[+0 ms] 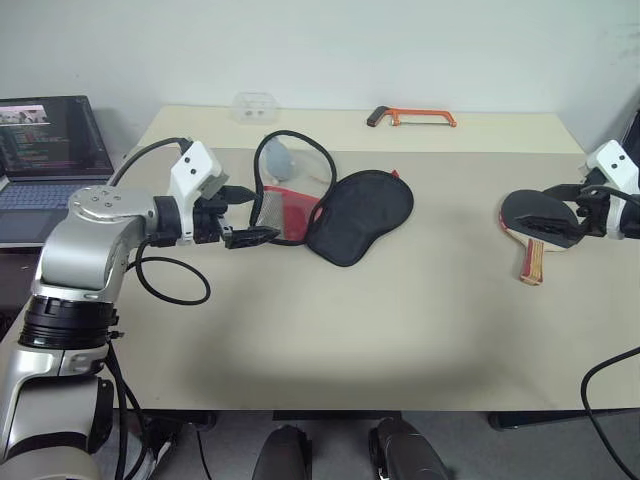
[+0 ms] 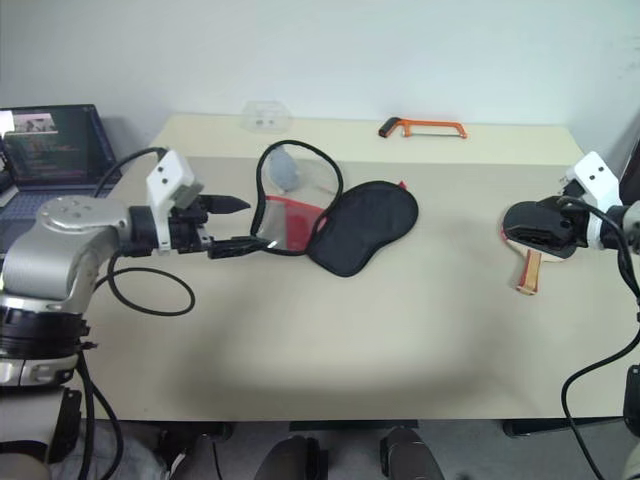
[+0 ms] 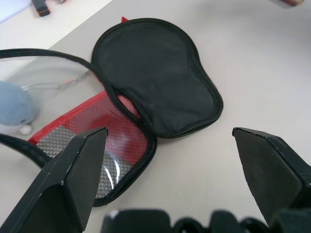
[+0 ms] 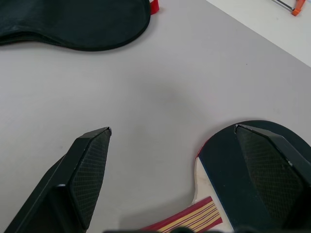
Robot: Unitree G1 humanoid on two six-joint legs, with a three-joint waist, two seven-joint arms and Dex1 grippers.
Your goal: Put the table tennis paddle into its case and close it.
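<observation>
Head views. The case [image 1: 345, 215] is lying unzipped near table centre, its black flap folded toward 3 o'clock and its red panel with mesh facing up toward 9 o'clock; a grey fluffy charm [image 1: 279, 157] is sitting at the case's 11 o'clock. The paddle [image 2: 532, 240] is resting well apart at the table's 3 o'clock edge, black face up, striped wooden handle pointing to 6 o'clock. The left claw [image 1: 240, 215] is hanging released just beside the red panel's 9 o'clock side, holding nothing. The right claw [image 2: 545, 228] is hovering spread wide over the paddle's blade, gripping nothing. An orange hacksaw [image 1: 412, 117] is lying at 12 o'clock, a laptop [image 1: 45, 160] beside the table at 9 o'clock.

Left wrist view. The case [image 3: 146, 97] is showing its flap's black lining, black piping round the rim, and silver mesh over the red panel. Judged best: the left claw should be pinning or lifting one rim so the mouth stays wide for the paddle.

Right wrist view. The paddle [image 4: 233, 160] is showing black rubber, a red edge and a red-and-cream striped handle neck; one finger [image 4: 269, 170] is standing over the rubber. Judged best: the right claw should be closing on the handle or blade edge, since flat rubber gives little purchase.
</observation>
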